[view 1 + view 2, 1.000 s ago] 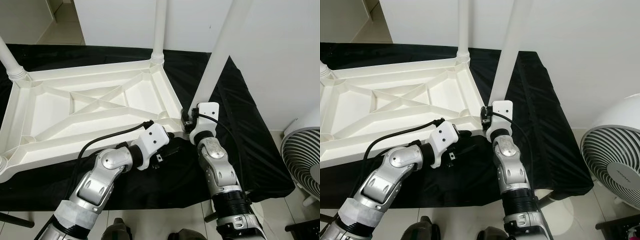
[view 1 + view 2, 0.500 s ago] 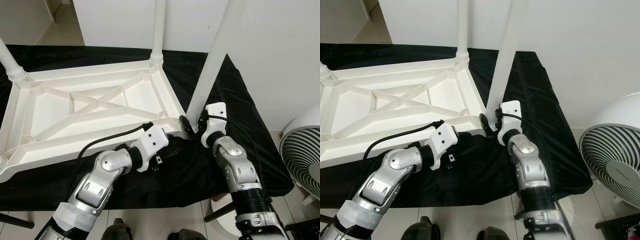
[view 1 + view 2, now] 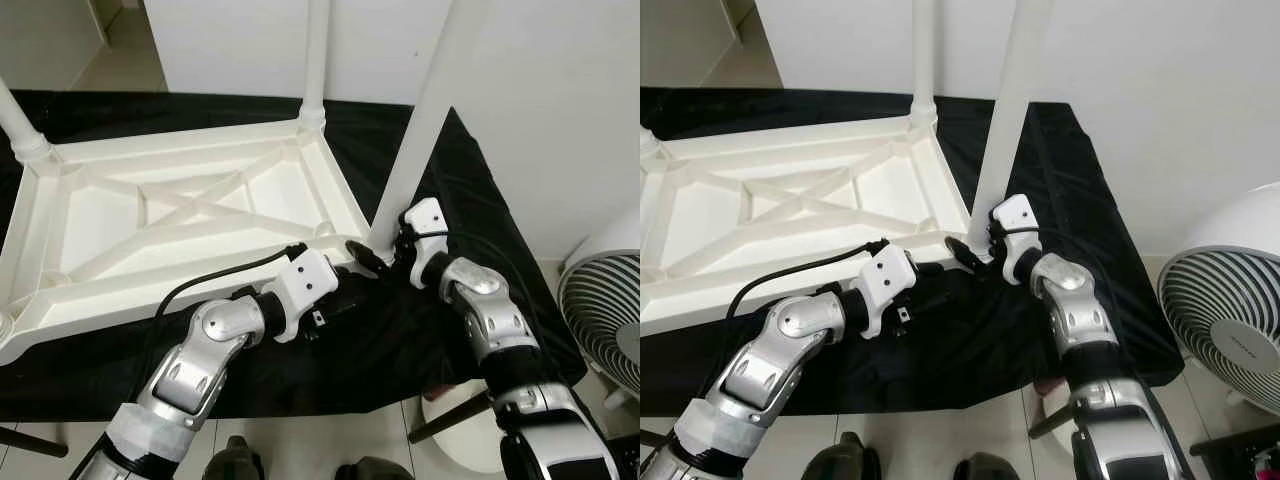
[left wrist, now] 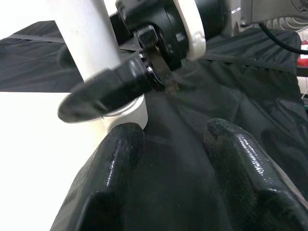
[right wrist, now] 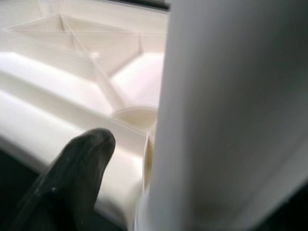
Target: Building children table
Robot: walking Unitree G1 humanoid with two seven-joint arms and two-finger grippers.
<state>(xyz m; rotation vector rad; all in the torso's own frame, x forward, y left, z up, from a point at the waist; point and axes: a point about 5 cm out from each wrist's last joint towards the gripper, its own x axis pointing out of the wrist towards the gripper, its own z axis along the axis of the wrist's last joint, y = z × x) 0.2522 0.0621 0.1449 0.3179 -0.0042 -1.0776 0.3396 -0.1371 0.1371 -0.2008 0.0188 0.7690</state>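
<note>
The black cloth [image 3: 470,215] was spread wide under everything, and on it lay the white tabletop [image 3: 150,215], flipped underside up with its ribbing showing, reaching away ahead of both grippers. Off past the right arm stood a white fan [image 3: 605,320] on the tiled floor [image 3: 330,450]. Two legs rose upright from the tabletop's far corners, the back leg [image 3: 317,55] straight beyond the grippers and a corner leg [image 3: 20,125] well off to the left. The near leg [image 3: 425,110] leaned in at the corner closest to the robot, its foot sitting at the corner socket. There the right gripper [image 3: 378,255] was at the base of that leg, one black finger [image 5: 72,168] lying against the tabletop's rim just beside the leg; the other was hidden behind the leg, so I could not tell whether it was clamped. The left gripper [image 4: 168,163] hovered just beside it over the cloth, fingers spread and holding nothing.
</note>
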